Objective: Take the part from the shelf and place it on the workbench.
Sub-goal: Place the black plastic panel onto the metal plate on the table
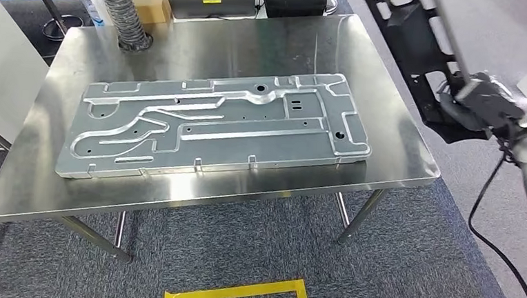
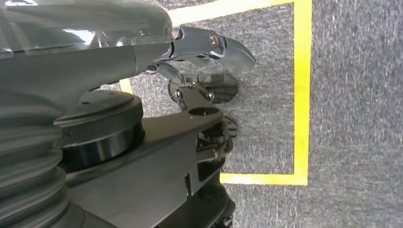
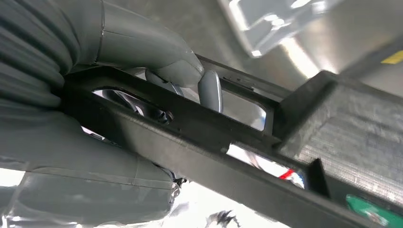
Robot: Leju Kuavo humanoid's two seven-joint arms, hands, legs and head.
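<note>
Head view: the right hand [image 1: 488,107] sits off the workbench's [image 1: 387,115] right edge, gripping a long black part [image 1: 409,44] that runs up and away toward the frame's top; the right wrist view shows the thumb and fingers [image 3: 209,88] wrapped through the part's openings. A large stamped metal panel [image 1: 214,125] lies flat on the bench; a ribbed hose [image 1: 121,9] stands at its far left corner. Left hand [image 2: 209,47] hangs over yellow floor tape [image 2: 302,95]; its fingers look curled, apparently empty.
</note>
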